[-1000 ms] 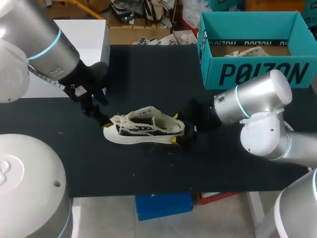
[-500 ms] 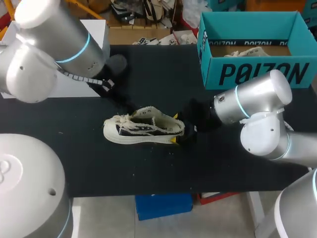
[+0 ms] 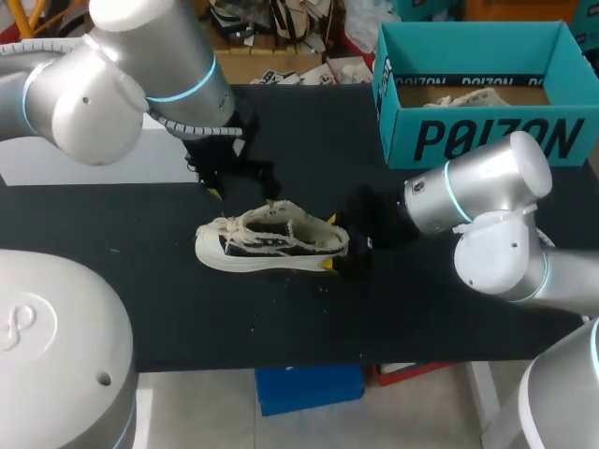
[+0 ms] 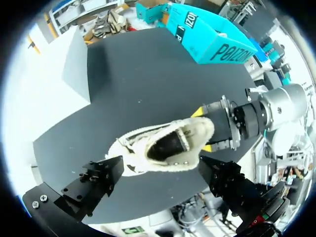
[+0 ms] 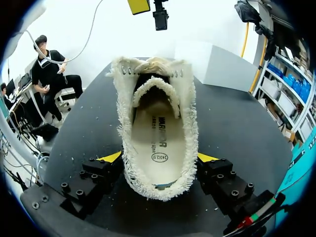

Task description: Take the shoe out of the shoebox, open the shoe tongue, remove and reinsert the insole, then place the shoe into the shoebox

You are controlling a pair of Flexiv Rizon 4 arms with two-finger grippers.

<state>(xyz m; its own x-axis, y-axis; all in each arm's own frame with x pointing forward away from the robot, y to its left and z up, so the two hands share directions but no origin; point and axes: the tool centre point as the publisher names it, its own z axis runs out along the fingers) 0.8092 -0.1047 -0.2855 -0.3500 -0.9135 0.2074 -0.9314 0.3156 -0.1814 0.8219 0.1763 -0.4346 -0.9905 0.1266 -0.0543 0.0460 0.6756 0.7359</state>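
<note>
A cream and black canvas shoe (image 3: 271, 245) lies on its sole in the middle of the black table (image 3: 309, 150), toe to the left. My right gripper (image 3: 329, 242) is shut on the shoe's heel, one yellow tip on each side. In the right wrist view the shoe (image 5: 157, 123) stands between the fingers (image 5: 109, 157), its tongue spread open and the insole (image 5: 158, 143) lying inside. My left gripper (image 3: 242, 197) hovers open just behind and above the shoe. The left wrist view looks down into the shoe (image 4: 165, 145) below the open left gripper (image 4: 163, 173). The teal shoebox (image 3: 477, 136) stands at the back right.
A white box (image 4: 74, 69) sits at the back left of the table. The teal shoebox (image 4: 212, 37) holds a pale shoe. Small pale crumbs lie scattered on the table in front of the shoe (image 3: 281, 290).
My left arm has swung right, from beside the shoe's toe to a spot just behind and over the shoe. The shoe and my right gripper have stayed put.
</note>
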